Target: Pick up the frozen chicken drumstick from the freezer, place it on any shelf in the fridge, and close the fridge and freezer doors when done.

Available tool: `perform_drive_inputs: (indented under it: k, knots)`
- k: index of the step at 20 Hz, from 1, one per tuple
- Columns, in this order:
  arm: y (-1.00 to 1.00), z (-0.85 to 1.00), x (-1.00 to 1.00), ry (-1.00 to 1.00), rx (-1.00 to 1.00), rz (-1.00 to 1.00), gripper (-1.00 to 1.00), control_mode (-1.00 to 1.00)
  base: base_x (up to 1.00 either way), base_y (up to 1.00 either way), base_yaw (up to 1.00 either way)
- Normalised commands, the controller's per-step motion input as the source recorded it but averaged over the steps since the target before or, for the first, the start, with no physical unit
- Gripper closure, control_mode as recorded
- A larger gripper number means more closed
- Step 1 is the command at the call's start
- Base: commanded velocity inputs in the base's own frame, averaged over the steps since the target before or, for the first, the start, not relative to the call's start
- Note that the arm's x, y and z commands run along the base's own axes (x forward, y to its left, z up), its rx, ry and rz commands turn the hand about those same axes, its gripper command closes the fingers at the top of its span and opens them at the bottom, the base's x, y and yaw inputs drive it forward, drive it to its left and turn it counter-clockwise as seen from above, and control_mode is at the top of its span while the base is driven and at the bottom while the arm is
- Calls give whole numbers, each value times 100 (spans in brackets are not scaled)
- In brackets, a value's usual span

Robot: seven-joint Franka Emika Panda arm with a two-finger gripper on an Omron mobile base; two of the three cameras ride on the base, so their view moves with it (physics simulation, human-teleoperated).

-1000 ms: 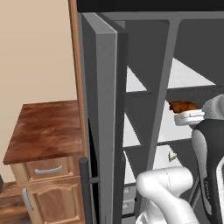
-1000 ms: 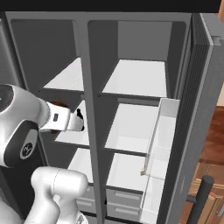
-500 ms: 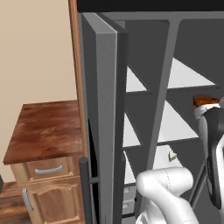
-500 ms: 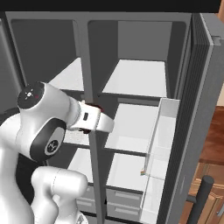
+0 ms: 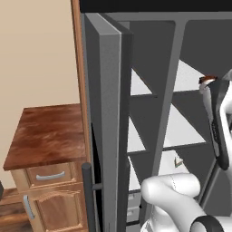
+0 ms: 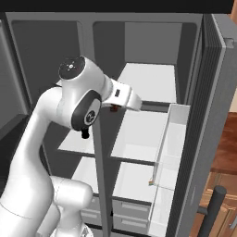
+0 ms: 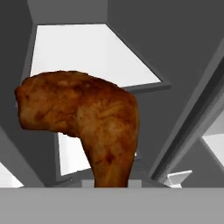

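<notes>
Left base view: the gripper (image 5: 206,82) sits at the far right edge, up against the arm, with just a sliver of the drumstick (image 5: 207,79) poking out at its tip. It's in front of the fridge (image 5: 190,90) shelves, right of the centre post. The freezer door (image 5: 106,127) stands open, edge-on, beside the wooden counter (image 5: 47,133). A second ago the drumstick was lower and further left, so the hand has swung right and up

Right base view: the arm reaches across the centre post and a bit of reddish-brown drumstick (image 6: 115,108) peeks out under the wrist, just over the front edge of a fridge shelf (image 6: 143,134). The fridge door (image 6: 208,129) hangs open on the right. Earlier the hand was left of the post, on the freezer (image 6: 46,69) side

Hand view: the gripper is clamped on the drumstick (image 7: 87,118), fingertips just showing on either side of the meat's lower end. Long axis runs bent: narrow end down at the gripper, fat end up and off to the left
</notes>
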Motion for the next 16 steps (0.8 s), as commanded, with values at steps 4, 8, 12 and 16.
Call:
perform_drive_inputs:
  k: [4,8,12,16]
  knots:
    - [-60,0,30,0,7,10,100,-100,0,0,0]
    - [-31,-19,48,0,2,1,100,-100,0,0,0]
    - [-2,-27,69,0,0,0,100,-100,0,0,0]
    - [0,-18,90,0,0,0,100,-100,0,0,0]
